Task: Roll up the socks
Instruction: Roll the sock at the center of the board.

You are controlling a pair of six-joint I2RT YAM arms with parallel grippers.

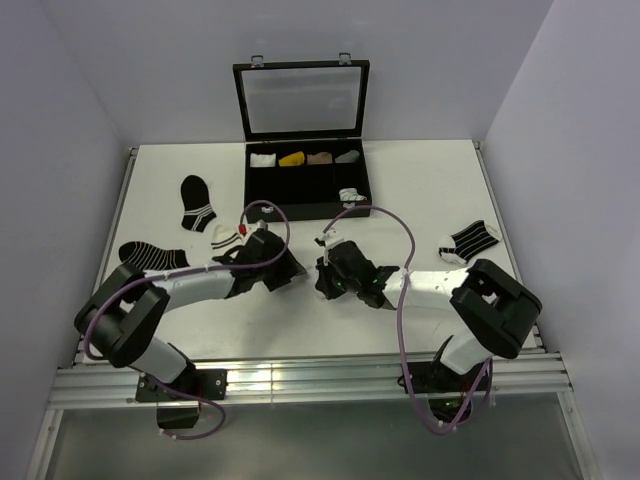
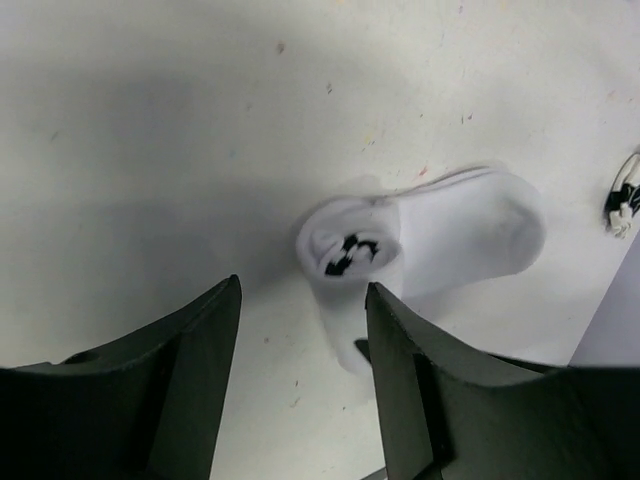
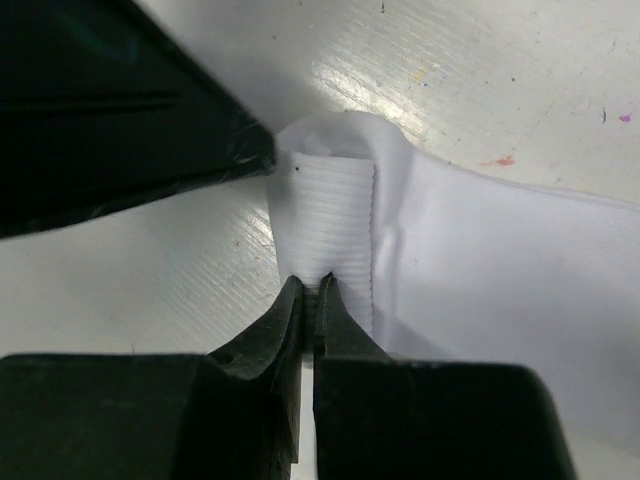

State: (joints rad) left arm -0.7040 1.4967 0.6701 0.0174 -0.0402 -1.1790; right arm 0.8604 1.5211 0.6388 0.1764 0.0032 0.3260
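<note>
A plain white sock [image 2: 470, 230] lies on the table, its near end rolled into a coil [image 2: 348, 250] with black marks inside. My left gripper [image 2: 300, 310] is open just short of that coil, with bare table between its fingers. My right gripper [image 3: 320, 285] is shut on the sock's ribbed white cuff [image 3: 325, 215]. From above, both grippers [image 1: 290, 262] [image 1: 326, 272] meet at the table's middle and hide the sock. A second sock [image 1: 468, 241], white with black lines, lies flat at the right.
An open black compartment box [image 1: 305, 192] with several rolled socks stands behind the grippers. A white-black bundle [image 1: 350, 196] sits at its right front. Two black socks with white stripes [image 1: 197, 203] [image 1: 152, 255] lie at the left. A small white item [image 1: 225, 238] lies near the left arm.
</note>
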